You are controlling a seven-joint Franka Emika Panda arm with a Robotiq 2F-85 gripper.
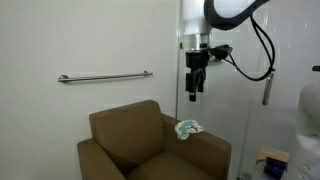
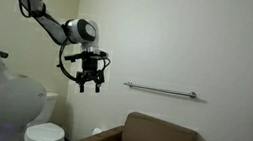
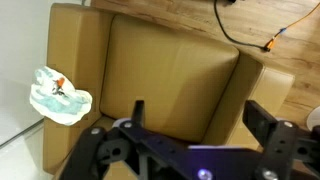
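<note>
In an exterior view the gripper (image 1: 194, 92) hangs high over the armchair (image 1: 140, 138), jaws spread and empty. The crumpled cloth (image 1: 187, 128) lies on the armrest almost straight below it, well apart.

In an exterior view the gripper (image 2: 88, 83) is again open; the cloth is hidden.

In the wrist view the cloth (image 3: 58, 97) sits left of the gripper (image 3: 197, 108).

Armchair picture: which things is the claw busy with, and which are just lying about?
In the job: open claw, crumpled cloth, brown armchair it lies on.
Just lying about: wall grab bar, toilet.
</note>
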